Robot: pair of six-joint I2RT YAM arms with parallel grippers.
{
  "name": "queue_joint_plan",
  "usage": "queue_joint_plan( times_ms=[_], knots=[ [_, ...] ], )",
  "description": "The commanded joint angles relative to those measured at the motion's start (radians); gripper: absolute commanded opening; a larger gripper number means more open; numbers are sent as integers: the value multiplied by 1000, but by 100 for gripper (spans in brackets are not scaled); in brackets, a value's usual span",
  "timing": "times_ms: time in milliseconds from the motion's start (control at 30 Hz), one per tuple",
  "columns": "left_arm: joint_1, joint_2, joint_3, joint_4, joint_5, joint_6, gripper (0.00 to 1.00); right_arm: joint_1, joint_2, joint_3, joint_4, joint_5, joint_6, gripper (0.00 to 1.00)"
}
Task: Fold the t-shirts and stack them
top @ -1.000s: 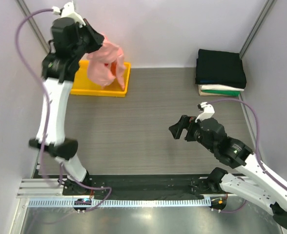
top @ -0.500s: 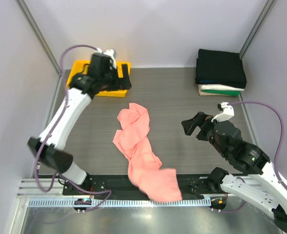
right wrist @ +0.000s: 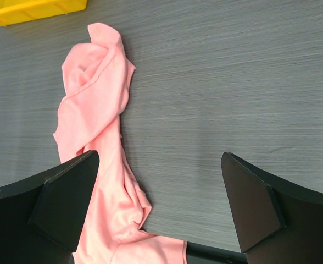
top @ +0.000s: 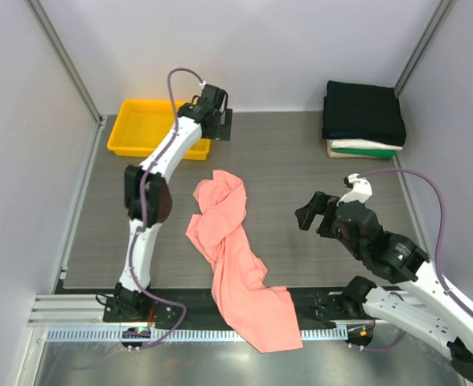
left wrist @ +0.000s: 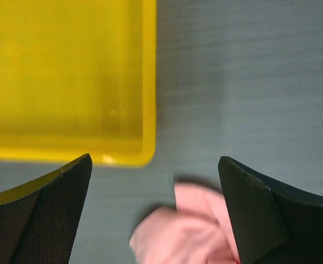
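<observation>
While the crumpled salmon-pink cotton t-shirt [top: 220, 233] lies unfolded, left hand [top: 219, 125] and right hand [top: 307, 215] gape empty; flattening seems due next.

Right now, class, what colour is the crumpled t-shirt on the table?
Salmon pink t-shirt; the top external view shows it best.

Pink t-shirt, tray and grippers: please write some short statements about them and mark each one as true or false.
1. The pink t-shirt lies crumpled on the table, held by neither gripper. True.
2. The left gripper is shut on the shirt. False: it is open, above the table beside the yellow tray.
3. The pink t-shirt lies in the yellow tray. False: it lies on the table.
4. A black shirt tops the folded stack. True.
5. The right gripper is open. True.
</observation>
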Motion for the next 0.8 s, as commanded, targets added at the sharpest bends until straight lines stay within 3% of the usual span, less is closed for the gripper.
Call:
queue_joint_plan(
  times_ms=[0, 100, 200, 500, 633, 767],
  knots=[
    [6, 193, 212, -17, -40, 60, 97, 4, 18, -2, 40, 17, -11, 100],
    [15, 316, 345, -19, -47, 95, 97, 5, 41, 14, 46, 22, -36, 100],
    [28, 344, 335, 47, -83, 117, 97, 5, 61, 29, 49, 20, -57, 100],
    [245, 454, 416, 87, -39, 99, 98, 5, 104, 17, 87, 8, -73, 100],
    [316, 433, 424, 127, -34, 72, 100, 5, 133, -14, 133, -11, -67, 100],
    [316, 328, 400, 99, -10, 17, 100, 5, 185, -49, 161, -44, -42, 100]
  ],
)
